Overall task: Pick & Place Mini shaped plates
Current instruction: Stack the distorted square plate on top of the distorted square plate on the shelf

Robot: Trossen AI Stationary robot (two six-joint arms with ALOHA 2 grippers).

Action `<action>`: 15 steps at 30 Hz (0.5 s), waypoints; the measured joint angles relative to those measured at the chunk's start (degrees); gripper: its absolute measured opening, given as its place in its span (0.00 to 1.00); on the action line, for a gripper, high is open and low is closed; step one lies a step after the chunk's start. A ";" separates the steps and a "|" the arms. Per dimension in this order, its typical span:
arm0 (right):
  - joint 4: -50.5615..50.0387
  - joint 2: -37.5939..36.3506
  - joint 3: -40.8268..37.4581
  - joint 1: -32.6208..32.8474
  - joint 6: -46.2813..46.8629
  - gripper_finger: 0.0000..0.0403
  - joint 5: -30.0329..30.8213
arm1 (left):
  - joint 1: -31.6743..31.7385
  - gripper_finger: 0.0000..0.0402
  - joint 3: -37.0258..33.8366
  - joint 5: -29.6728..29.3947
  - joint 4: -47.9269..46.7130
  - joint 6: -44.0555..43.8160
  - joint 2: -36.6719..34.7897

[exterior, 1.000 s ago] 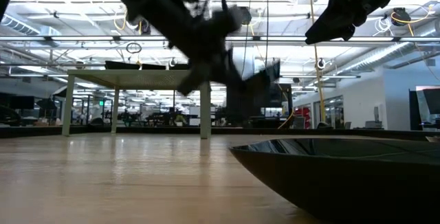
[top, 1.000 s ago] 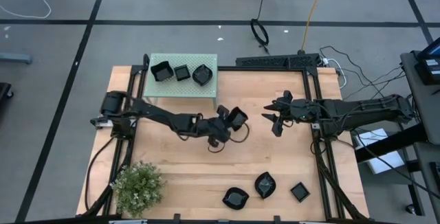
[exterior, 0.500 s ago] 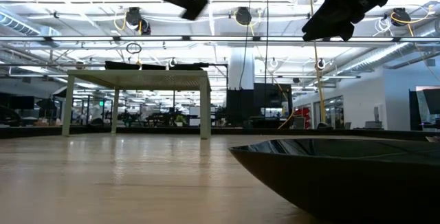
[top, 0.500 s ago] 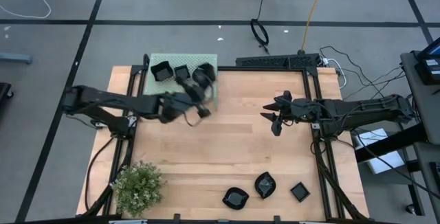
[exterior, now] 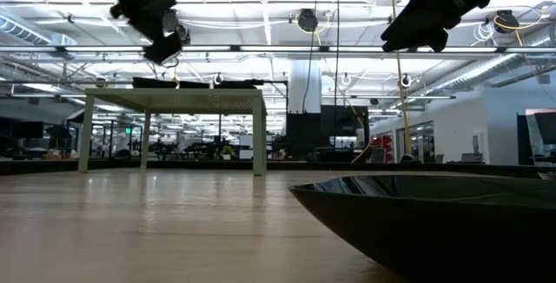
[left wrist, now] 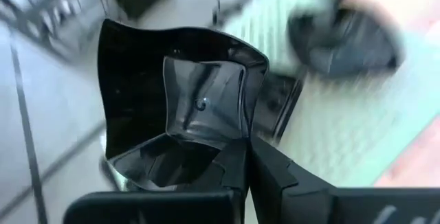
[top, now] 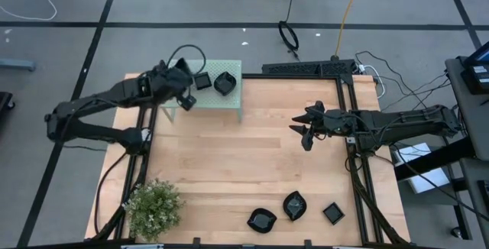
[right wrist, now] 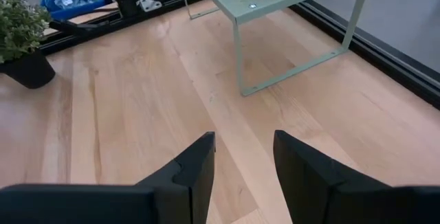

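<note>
The left gripper [top: 183,96] is above the left end of the green stand [top: 229,100], its fingers clamped on the rim of a square black plate [left wrist: 185,107] that stands up beyond them. The right gripper [top: 304,132], fingers apart, holds nothing over the table [top: 252,173].

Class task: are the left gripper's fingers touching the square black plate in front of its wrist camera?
Touching. The left wrist view shows the fingers clamped on the square plate's rim.

three plates [top: 293,212] lie along the table's near edge, right of the plant [top: 154,205]; stand [top: 221,100] at the far-left corner.
</note>
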 joint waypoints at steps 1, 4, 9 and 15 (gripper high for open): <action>0.00 0.00 0.00 0.00 0.00 0.34 -0.01 | 1.61 0.03 0.00 1.58 -2.20 -0.06 0.02; 0.00 0.00 0.00 0.00 0.00 0.34 0.00 | 5.94 0.01 0.00 5.12 -6.51 1.79 0.65; 0.00 -0.01 0.00 0.00 -0.02 0.34 0.01 | 11.06 0.03 0.00 8.78 -6.98 5.06 2.13; -0.02 0.01 0.00 0.00 -0.02 0.34 -0.01 | 14.23 0.01 0.00 11.77 -6.96 6.63 3.73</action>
